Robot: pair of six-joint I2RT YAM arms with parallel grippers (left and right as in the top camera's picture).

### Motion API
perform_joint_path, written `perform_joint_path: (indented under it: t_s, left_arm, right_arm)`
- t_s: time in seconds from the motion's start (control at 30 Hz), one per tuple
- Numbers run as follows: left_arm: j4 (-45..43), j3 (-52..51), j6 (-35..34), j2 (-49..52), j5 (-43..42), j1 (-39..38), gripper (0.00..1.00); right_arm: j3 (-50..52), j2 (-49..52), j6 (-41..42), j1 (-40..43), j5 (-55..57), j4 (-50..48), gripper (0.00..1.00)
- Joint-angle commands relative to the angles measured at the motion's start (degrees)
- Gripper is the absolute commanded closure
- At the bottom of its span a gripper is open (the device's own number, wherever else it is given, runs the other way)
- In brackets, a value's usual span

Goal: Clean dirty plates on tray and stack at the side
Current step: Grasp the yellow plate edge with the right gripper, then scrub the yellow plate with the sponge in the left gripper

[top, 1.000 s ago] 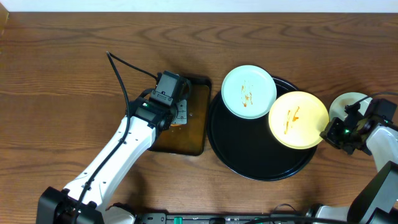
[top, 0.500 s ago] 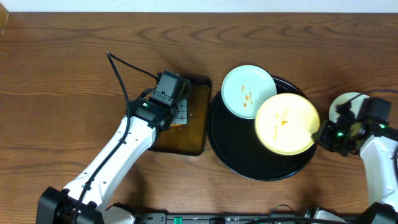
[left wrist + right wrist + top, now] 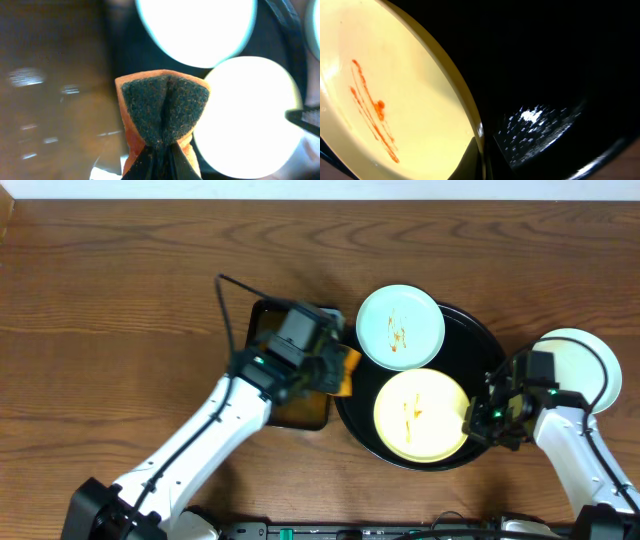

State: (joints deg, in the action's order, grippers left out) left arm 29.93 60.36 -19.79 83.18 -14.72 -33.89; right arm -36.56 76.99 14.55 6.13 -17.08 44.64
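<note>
The pale yellow plate [image 3: 420, 415] sits inside the lower middle of the round black tray [image 3: 470, 345], with thin orange-red sauce streaks [image 3: 372, 112] across its face. Whether it lies flat or is slightly raised at one side cannot be told. The right gripper [image 3: 478, 420] is closed on this plate's right-hand rim; in the right wrist view its dark fingertips [image 3: 470, 162] pinch the edge from both sides, with the glossy tray floor beside them. A mint plate [image 3: 400, 327], also marked with a small orange smear, rests at the tray's upper left, overlapping the raised rim there and lying just apart from the yellow one. A third pale plate [image 3: 578, 368] lies on the wooden counter [image 3: 100, 280] to the right of the tray, off it, with a black cable curving over it. The left gripper [image 3: 325, 365] hangs over the gap between the black tray and a smaller rectangular brown tray [image 3: 305, 415] to its left. It is clamped on an orange sponge [image 3: 162, 112], whose dark scouring face is folded inward along a middle crease. The sponge sits just left of the yellow plate and below the mint one in the left wrist view.
</note>
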Motion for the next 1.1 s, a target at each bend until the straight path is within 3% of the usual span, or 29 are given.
perform_joint_path:
  t_s: [0.0, 0.4, 0.67, 0.93, 1.07]
  left_arm:
    - [-2.32, -0.5, -2.43, 0.9, -2.6, -4.85, 0.92]
    - [-15.54, -0.5, -11.89, 12.96, -2.62, -18.01, 0.92]
    - [-22.91, -0.5, -12.41, 21.33, -2.58, -22.95, 0.92]
    - [-17.68, -0.5, -12.2, 24.37, 11.21, -20.72, 0.92]
    - [-16.15, -0.5, -12.24, 24.33, 12.63, -16.79, 0.92]
  right_arm:
    - [1.6, -0.11, 3.93, -2.45, 0.22, -0.79, 0.99]
    - [1.7, -0.11, 4.13, -4.09, 0.15, -0.7, 0.99]
    - [1.7, -0.11, 4.13, -4.09, 0.15, -0.44, 0.99]
    - [1.7, -0.11, 4.11, -4.09, 0.15, 0.42, 0.99]
    - [1.7, -0.11, 4.11, -4.09, 0.15, 0.61, 0.99]
